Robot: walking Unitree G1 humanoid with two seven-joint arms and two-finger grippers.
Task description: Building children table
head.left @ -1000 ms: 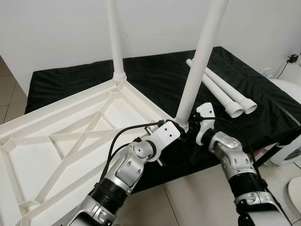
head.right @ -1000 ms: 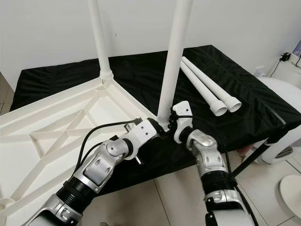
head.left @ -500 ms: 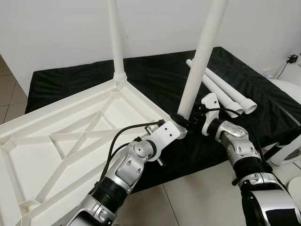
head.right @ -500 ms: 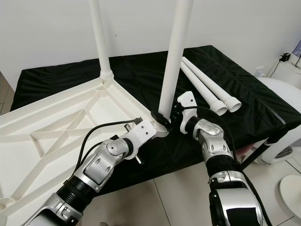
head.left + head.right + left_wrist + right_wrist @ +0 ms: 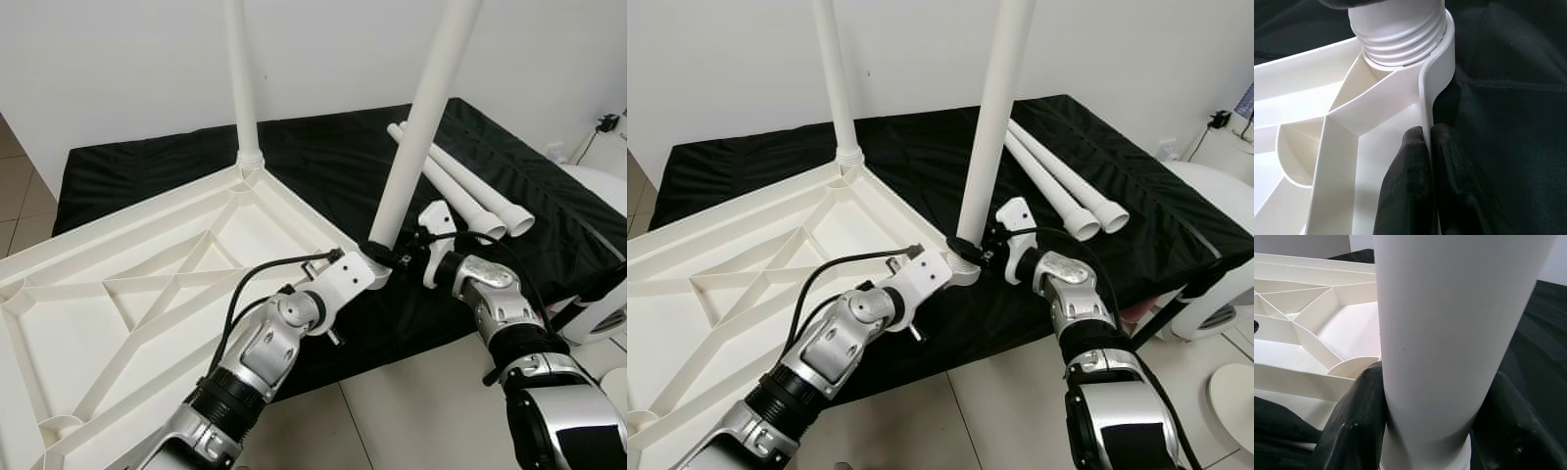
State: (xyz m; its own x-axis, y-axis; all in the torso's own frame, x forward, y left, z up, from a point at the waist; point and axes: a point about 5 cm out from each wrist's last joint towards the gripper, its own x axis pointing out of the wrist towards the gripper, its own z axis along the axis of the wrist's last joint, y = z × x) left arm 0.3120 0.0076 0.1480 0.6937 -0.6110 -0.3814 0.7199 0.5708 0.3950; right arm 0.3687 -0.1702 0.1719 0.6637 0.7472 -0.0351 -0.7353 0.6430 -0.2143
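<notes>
The upturned tabletop [image 5: 147, 284] lies on the black-covered bench [image 5: 323, 166]. The left gripper [image 5: 1427, 147] has its fingers clenched on the tabletop's rim beside the corner socket [image 5: 1400, 34]. The right gripper [image 5: 392, 257] grasps the leg [image 5: 416, 127] at its base. To seat the thread well, I think the leg should stay vertical and turn slowly while the rim is held steady.

right pincer [image 5: 384, 257] now clamped round near leg [image 5: 416, 132] base, wrist rolled flatter
</notes>
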